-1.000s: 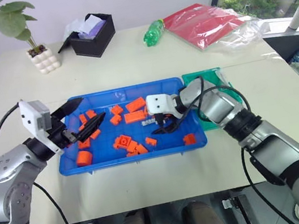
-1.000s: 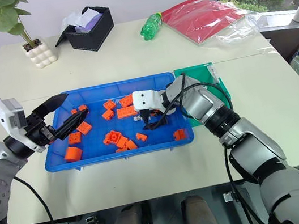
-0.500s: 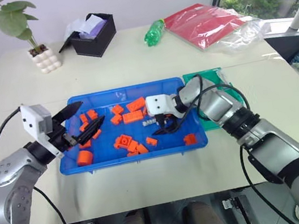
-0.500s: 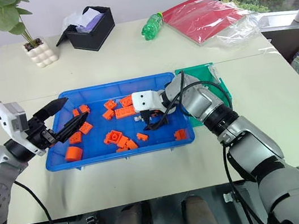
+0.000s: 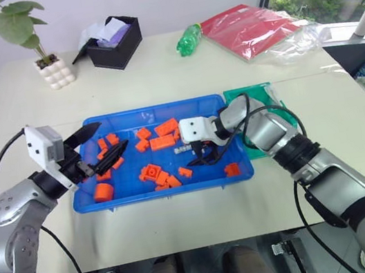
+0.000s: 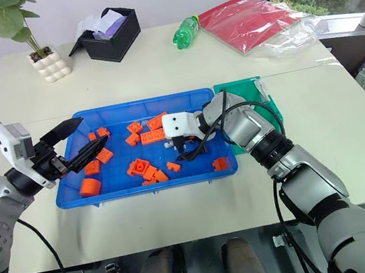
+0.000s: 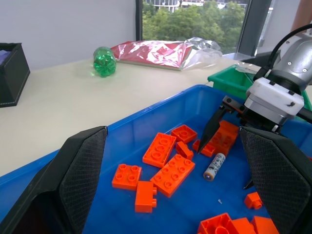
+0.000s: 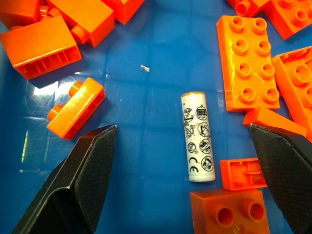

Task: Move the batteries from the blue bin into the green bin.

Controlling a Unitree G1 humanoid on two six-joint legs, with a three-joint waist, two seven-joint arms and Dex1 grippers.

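One battery (image 8: 197, 137), a white cylinder with printed marks and an orange end, lies flat on the floor of the blue bin (image 5: 133, 184) among orange bricks. My right gripper (image 8: 183, 127) hangs open just above it, one finger on each side, not touching it. From the left wrist view the battery (image 7: 214, 166) lies just below the right gripper's black fingertips. My left gripper (image 5: 112, 134) stands open over the bin's left end with nothing between its fingers. The green bin (image 5: 254, 94) sits against the blue bin's right side, partly hidden by my right arm.
Several orange bricks (image 5: 165, 134) are scattered over the blue bin's floor, some close to the battery. At the far side of the table stand a black box (image 5: 114, 44), a potted plant (image 5: 52, 68), a green bottle (image 5: 188, 38) and a red bag (image 5: 247, 28).
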